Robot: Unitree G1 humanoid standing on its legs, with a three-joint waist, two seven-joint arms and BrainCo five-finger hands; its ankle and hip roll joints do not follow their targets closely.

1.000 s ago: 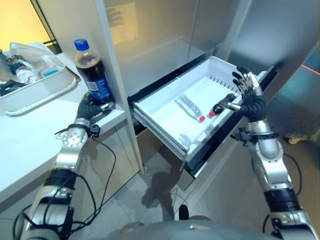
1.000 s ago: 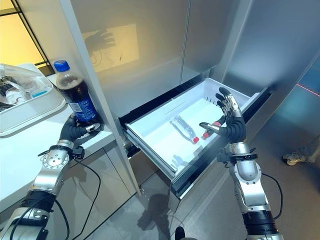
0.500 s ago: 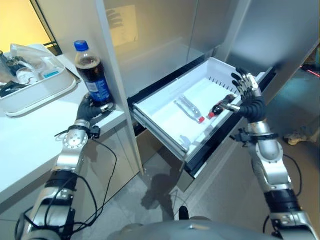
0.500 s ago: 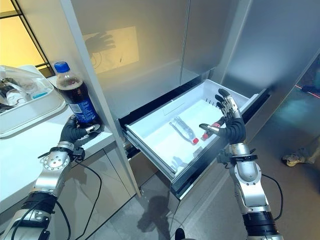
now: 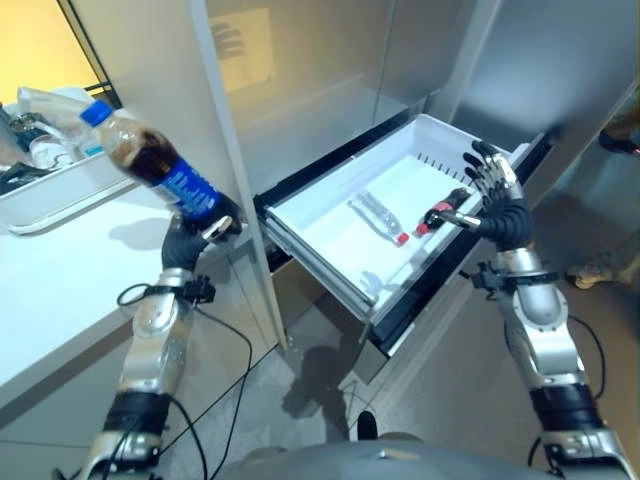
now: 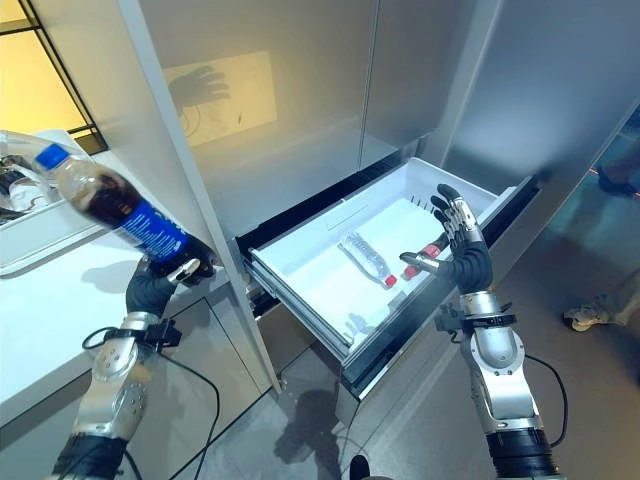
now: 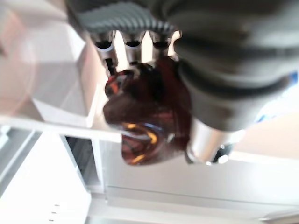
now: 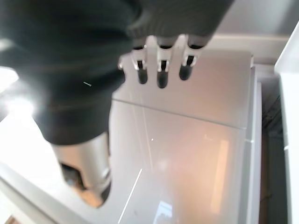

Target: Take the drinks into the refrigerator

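Between the raised cola bottle and the open freezer drawer stands a grey upright panel, and in the drawer two small bottles lie mid-floor, its near-left part bare.

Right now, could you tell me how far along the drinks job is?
Done: two small bottles lie in the open freezer drawer. In hand: the left hand grips the cola bottle, tilted above the counter. Left: placing it inside; the right hand is open by the drawer.
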